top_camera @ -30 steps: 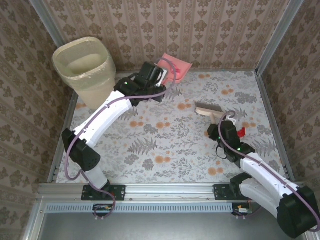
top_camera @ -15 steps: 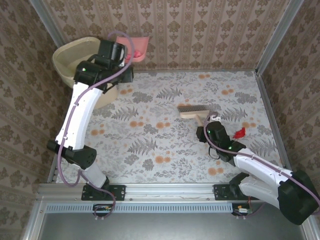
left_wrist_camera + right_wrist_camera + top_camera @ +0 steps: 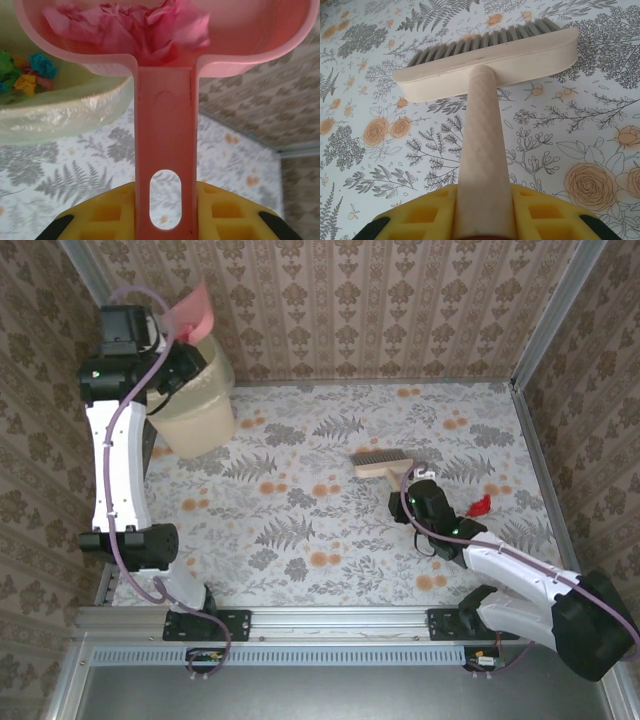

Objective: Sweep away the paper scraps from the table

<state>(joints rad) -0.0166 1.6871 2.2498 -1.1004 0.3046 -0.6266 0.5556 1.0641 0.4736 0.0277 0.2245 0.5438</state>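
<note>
My left gripper [image 3: 165,212] is shut on the handle of the pink dustpan [image 3: 162,125], which it holds up over the bin [image 3: 195,405] at the back left. Crumpled pink paper scraps [image 3: 130,25] lie in the pan. More scraps in green, blue and yellow [image 3: 22,70] sit inside the bin [image 3: 60,115]. From above, the left gripper [image 3: 165,335] and the dustpan [image 3: 192,310] are raised against the wall. My right gripper [image 3: 482,220] is shut on the handle of a beige brush [image 3: 490,60] resting on the table [image 3: 580,125]. One red scrap [image 3: 480,505] lies right of the right gripper [image 3: 412,498].
The brush [image 3: 380,462] lies right of centre on the fern-printed table [image 3: 300,530]. Brown patterned walls close in the back and both sides. The left arm stands tall along the left edge.
The left arm has swung the dustpan from the table's back middle leftward and up over the bin. The right arm has slid the brush a little to the left.
</note>
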